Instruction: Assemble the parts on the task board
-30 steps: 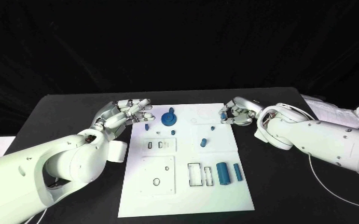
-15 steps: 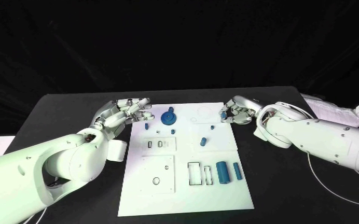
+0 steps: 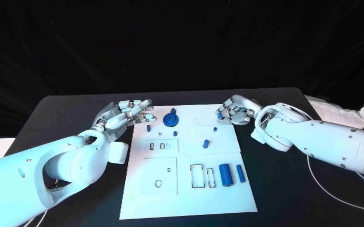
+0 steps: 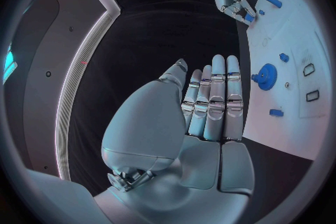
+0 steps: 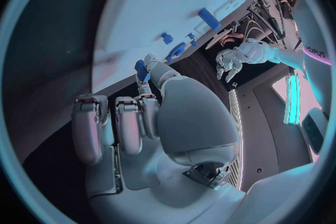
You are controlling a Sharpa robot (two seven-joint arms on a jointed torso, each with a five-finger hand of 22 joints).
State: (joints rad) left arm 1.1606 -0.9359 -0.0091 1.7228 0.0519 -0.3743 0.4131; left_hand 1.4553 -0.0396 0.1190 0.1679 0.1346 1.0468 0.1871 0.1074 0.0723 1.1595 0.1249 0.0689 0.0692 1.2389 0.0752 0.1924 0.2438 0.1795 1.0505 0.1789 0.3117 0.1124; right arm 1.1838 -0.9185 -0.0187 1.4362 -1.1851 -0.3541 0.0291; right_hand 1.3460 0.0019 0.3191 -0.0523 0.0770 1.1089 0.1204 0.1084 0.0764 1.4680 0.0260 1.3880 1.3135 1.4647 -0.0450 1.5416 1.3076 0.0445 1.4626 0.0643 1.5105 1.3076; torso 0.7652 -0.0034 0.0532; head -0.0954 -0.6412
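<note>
one white board [image 3: 190,185] mid-table, long side running away from the robot. one blue gear [image 3: 171,118] near its far left, two cylinders [image 3: 225,174] side by side near the right edge, one peg [image 3: 205,143] in the middle, several smaller blue bits scattered around the gear. left hand [image 3: 127,112] just off the board's far left corner, fingers straight and together, holding nothing. right hand [image 3: 233,112] over the far right edge, pinching a small blue part [image 5: 142,70] at the fingertips, other fingers curled
</note>
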